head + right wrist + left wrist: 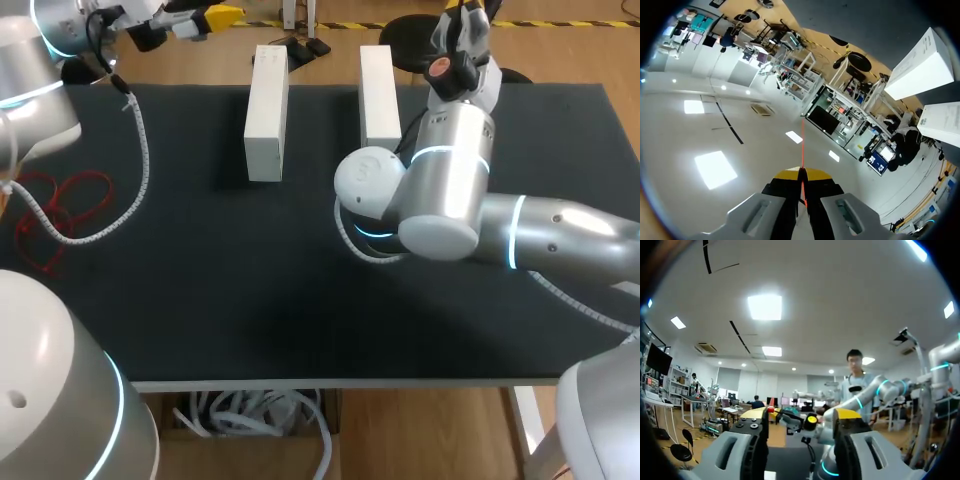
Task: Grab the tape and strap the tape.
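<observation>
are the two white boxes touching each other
No, the left white box and the right white box lie apart, with a strip of bare black table between them.

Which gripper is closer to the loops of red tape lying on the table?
Left. The left gripper and red tape are both left of the left white box; the right gripper is beyond the right white box.

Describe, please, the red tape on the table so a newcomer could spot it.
On the black table, go to the left edge, beside the white cable. The red tape lies in loose loops, thin and red, unlike the thick white cable.
</observation>
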### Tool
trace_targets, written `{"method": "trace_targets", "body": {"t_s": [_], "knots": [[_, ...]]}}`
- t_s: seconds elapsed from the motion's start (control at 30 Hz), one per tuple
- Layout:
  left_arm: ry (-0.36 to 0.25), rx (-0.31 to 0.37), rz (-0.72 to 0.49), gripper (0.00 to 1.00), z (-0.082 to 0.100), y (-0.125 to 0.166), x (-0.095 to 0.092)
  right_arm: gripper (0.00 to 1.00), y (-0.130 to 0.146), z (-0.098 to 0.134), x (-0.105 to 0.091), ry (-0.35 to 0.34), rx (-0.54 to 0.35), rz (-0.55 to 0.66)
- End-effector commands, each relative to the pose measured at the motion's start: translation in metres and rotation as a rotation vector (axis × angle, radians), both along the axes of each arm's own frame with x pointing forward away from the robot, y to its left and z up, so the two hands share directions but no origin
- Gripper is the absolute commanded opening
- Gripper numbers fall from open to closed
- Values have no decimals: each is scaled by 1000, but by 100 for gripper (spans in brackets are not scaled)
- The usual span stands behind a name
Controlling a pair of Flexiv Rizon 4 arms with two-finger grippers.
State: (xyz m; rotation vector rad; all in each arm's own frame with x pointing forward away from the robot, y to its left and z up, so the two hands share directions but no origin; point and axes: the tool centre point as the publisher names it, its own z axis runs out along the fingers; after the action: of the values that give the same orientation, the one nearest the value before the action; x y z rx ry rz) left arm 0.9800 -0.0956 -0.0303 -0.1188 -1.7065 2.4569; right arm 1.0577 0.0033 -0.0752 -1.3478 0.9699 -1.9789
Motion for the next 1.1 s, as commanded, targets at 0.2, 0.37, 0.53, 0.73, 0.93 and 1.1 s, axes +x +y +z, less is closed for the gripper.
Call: {"method": "trace_targets", "body": {"t_s": [0.2, 0.37, 0.53, 0.73, 0.93, 1.1], "knots": [[-1, -1, -5, 46, -1, 1, 2, 0, 0, 2, 0, 6, 0, -2], [-1, -1, -5, 48, -1, 1, 2, 0, 0, 2, 0, 6, 0, -2], [-1, -1, -5, 34, -1, 1, 2, 0, 0, 2, 0, 6, 0, -2], [-1, -1, -5, 9, -1, 1, 2, 0, 0, 2, 0, 6, 0, -2], [-1, -1, -5, 0, -1, 1, 2, 0, 0, 2, 0, 6, 0, -2], [-8, 1, -6, 9, 0, 1, 2, 0, 0, 2, 0, 6, 0, -2]]}}
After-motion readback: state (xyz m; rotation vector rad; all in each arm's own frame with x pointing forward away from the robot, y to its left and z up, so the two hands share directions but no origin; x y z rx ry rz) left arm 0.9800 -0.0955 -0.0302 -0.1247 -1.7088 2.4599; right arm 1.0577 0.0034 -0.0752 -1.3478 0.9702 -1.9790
